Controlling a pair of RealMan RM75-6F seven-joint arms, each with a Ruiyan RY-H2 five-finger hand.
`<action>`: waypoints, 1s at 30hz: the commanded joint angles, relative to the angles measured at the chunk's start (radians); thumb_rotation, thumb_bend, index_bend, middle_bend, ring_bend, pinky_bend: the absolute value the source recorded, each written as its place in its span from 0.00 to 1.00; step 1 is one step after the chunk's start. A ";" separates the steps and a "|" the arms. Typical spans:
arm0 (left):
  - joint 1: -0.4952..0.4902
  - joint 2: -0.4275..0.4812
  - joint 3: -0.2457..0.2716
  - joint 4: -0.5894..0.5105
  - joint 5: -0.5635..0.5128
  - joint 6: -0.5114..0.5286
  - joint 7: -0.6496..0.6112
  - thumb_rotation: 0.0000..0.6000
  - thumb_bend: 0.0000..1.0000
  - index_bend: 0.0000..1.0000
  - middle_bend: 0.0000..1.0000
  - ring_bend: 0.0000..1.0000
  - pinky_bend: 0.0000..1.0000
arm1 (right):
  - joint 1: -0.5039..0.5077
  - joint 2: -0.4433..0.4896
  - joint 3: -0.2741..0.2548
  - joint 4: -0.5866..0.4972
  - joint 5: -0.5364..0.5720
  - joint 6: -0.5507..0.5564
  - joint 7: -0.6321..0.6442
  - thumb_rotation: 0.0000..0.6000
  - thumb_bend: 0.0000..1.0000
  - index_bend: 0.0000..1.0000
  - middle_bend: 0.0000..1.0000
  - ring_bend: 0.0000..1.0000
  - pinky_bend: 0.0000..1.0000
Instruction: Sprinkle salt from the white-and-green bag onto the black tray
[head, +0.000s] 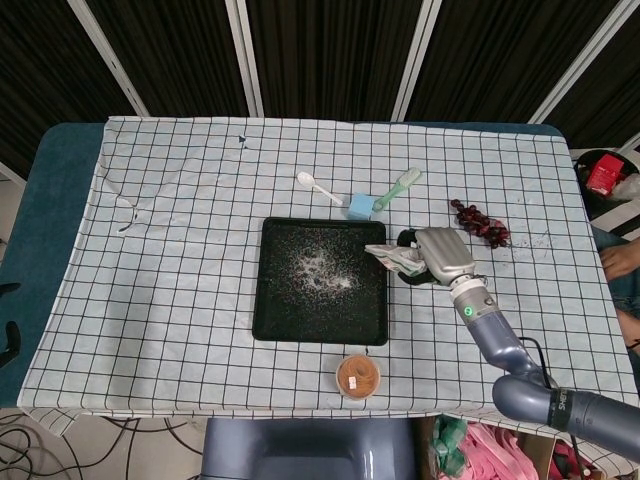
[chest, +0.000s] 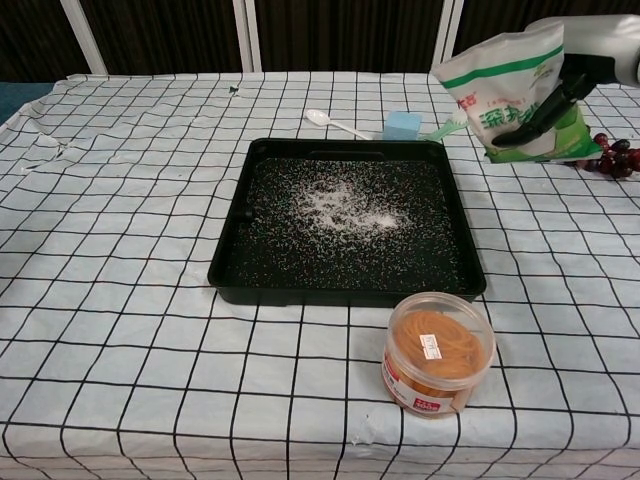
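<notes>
The black tray (head: 275, 310) (chest: 455, 265) lies mid-table with a patch of white salt (head: 322, 270) (chest: 345, 203) scattered on it. My right hand (head: 443, 256) (chest: 590, 55) holds the white-and-green salt bag (head: 394, 258) (chest: 508, 96) lifted off the table at the tray's right edge. The bag leans with its top toward the tray. My left hand is just visible at the left edge of the head view, off the table.
A white spoon (head: 316, 185) (chest: 335, 122), a blue block (head: 360, 206) (chest: 403, 125) and a green brush (head: 398, 188) lie behind the tray. Dark red grapes (head: 482, 225) (chest: 612, 158) sit to the right. A tub of orange rubber bands (head: 358, 376) (chest: 437, 352) stands at the front.
</notes>
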 joint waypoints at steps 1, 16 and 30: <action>0.001 0.000 0.000 0.000 0.002 0.003 0.000 1.00 0.62 0.22 0.05 0.00 0.00 | 0.095 0.036 -0.049 -0.038 0.137 -0.069 -0.125 1.00 0.25 0.50 0.45 0.54 0.52; -0.001 0.004 0.000 -0.001 -0.002 -0.004 -0.008 1.00 0.62 0.22 0.05 0.00 0.00 | 0.335 0.053 -0.178 -0.049 0.468 -0.102 -0.311 1.00 0.25 0.50 0.45 0.54 0.53; 0.000 0.005 0.001 -0.003 0.001 -0.003 -0.010 1.00 0.62 0.22 0.05 0.00 0.00 | 0.522 0.047 -0.304 -0.073 0.674 -0.013 -0.502 1.00 0.26 0.50 0.46 0.54 0.53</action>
